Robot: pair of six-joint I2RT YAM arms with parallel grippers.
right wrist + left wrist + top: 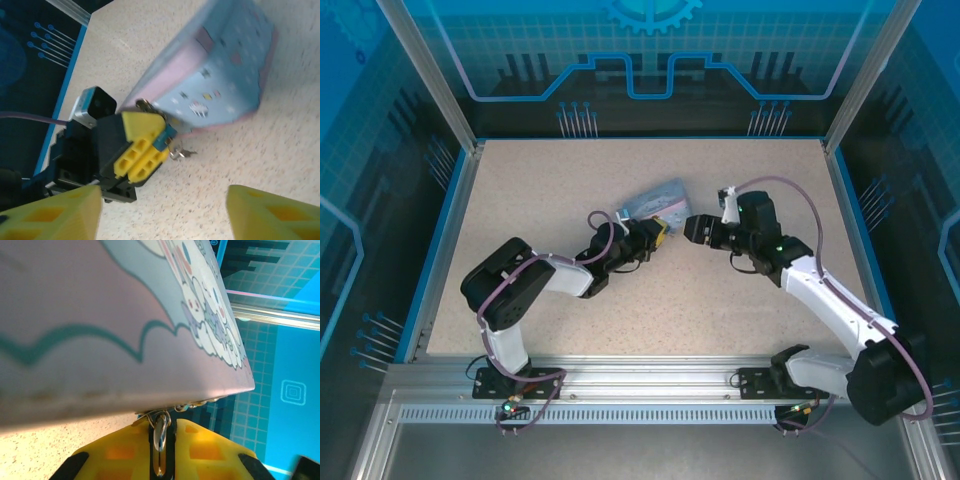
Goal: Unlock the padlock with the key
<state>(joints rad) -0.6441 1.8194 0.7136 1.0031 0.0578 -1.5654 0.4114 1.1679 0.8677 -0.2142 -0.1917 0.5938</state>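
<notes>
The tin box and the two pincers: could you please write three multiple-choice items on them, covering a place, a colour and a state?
1. Where lies the tin box? A) by the arm bases B) at the tips of the left pincer C) in the far left corner
2. What colour are the pincer fingers? A) red B) white C) yellow
3. How is the right pincer? A) open, empty B) shut on the box C) shut on a key
Answers: 1 B, the top view shows those tips at the box's near edge; 2 C, both wrist views show yellow; 3 A, its fingers stand wide apart, nothing between.
</notes>
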